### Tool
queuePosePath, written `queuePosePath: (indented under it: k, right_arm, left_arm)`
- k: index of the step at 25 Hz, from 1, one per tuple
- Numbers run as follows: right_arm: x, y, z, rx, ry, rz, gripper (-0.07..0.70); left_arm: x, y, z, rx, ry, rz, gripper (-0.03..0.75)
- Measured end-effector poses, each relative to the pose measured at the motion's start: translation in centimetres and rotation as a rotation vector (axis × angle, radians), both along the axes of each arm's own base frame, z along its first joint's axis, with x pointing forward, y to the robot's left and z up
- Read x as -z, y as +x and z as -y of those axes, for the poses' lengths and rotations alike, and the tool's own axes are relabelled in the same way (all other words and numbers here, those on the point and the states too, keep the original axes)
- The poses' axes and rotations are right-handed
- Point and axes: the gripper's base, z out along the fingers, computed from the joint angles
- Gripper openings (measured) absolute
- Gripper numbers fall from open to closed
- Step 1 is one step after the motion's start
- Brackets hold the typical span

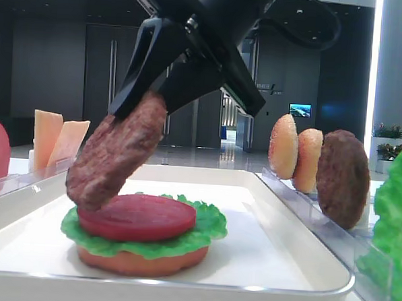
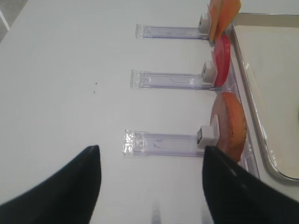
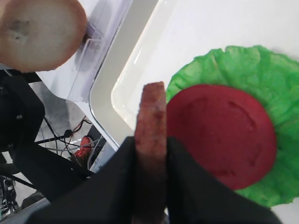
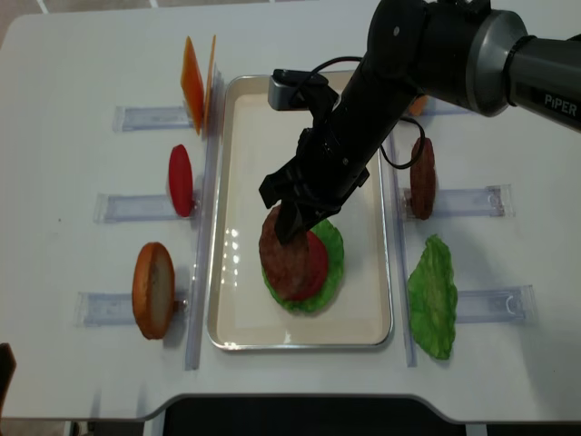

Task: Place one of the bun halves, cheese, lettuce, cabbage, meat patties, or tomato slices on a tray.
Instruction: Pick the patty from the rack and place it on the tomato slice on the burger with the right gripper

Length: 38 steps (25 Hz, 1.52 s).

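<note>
On the worktop [image 4: 73, 54], your tray [image 4: 238, 327] sits mid-surface holding bun half [image 1: 141, 261], lettuce [image 1: 207, 225] and tomato slice [image 1: 137, 216]. Your right hand [image 1: 139, 100] grips a meat patty [image 1: 116, 151], tilted, its lower edge touching the tomato; release remains. Your left hand [image 2: 149, 182] hangs open.

Dark hall [image 1: 57, 69] behind white table [image 4: 73, 54]

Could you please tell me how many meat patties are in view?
2: one rough dark-brown round meat patty held over the white glossy tray, another standing in the clear rack to the right.
</note>
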Motion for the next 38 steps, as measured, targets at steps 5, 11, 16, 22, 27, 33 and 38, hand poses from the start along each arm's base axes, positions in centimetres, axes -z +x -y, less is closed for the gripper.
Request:
queuePosePath:
  k: [5,11,16,22,27,33,38]
  right_arm:
    - [0.0,0.0,0.0,0.004,0.006,-0.008,0.130]
    - [-0.1,0.6,0.6,0.023,0.015,-0.008,0.130]
    - [-0.2,1.1,1.2,0.027,0.030,-0.004,0.130]
    - [0.4,1.0,1.6,0.023,0.115,-0.038,0.130]
    - [0.6,0.8,1.6,0.021,0.190,-0.057,0.132]
    - [0.5,1.2,2.0,0.033,0.238,-0.046,0.133]
    - [0.9,1.2,2.5,0.037,0.274,-0.051,0.137]
  left_arm:
    - [0.0,0.0,0.0,0.000,0.000,0.000,0.517]
    - [0.0,0.0,0.0,0.000,0.000,0.000,0.517]
    - [0.0,0.0,0.0,0.000,0.000,0.000,0.517]
    - [0.0,0.0,0.0,0.000,0.000,0.000,0.517]
    - [0.0,0.0,0.0,0.000,0.000,0.000,0.517]
    - [0.0,0.0,0.0,0.000,0.000,0.000,0.517]
    - [0.0,0.0,0.0,0.000,0.000,0.000,0.517]
